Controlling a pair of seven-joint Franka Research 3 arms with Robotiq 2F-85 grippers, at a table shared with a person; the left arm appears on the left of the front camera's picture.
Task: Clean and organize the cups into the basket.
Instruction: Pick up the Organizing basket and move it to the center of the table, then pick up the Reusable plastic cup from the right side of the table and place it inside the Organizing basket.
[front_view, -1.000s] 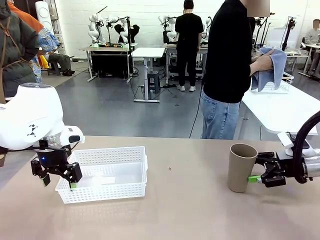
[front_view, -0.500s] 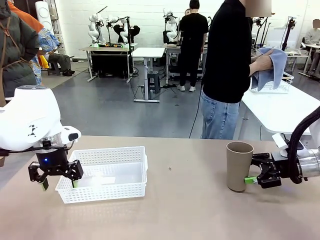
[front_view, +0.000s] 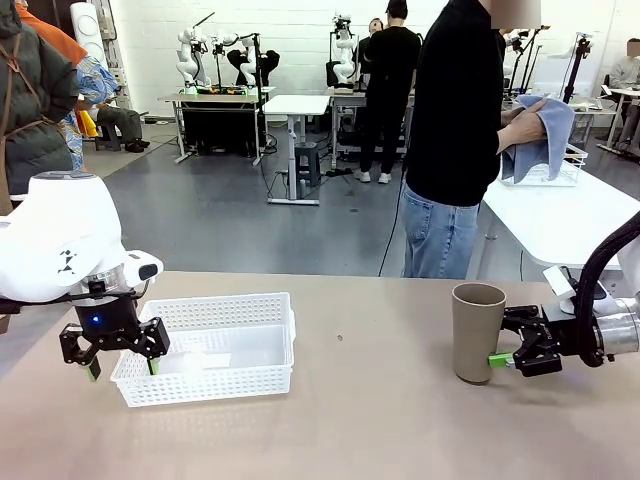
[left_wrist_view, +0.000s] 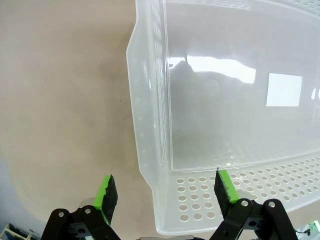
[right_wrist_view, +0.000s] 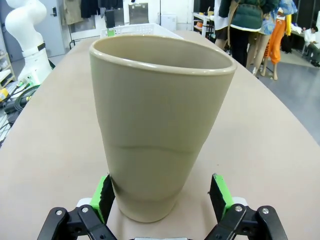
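Note:
A tan-brown cup (front_view: 477, 333) stands upright on the table at the right. My right gripper (front_view: 506, 339) is at its lower side, open, with the cup's base between the fingers. In the right wrist view the cup (right_wrist_view: 160, 125) rises between the green pads of the right gripper (right_wrist_view: 163, 196); the left pad is right at the cup's wall and the right pad stands clear of it. The white lattice basket (front_view: 210, 385) sits at the left, with nothing in it. My left gripper (front_view: 122, 367) hangs open over its near left corner. The left wrist view shows the left gripper (left_wrist_view: 166, 189) straddling the basket's (left_wrist_view: 200, 200) corner wall.
A person stands beyond the table's far right, both hands in a blue cloth (front_view: 545, 140). Behind them a white wire basket (front_view: 560, 172) sits on a separate white table (front_view: 560, 215). Bare tabletop (front_view: 370, 400) lies between basket and cup.
The cup has gone from slightly tilted to upright and shifted a little left with the right gripper. The left gripper has rolled slightly at the basket's corner.

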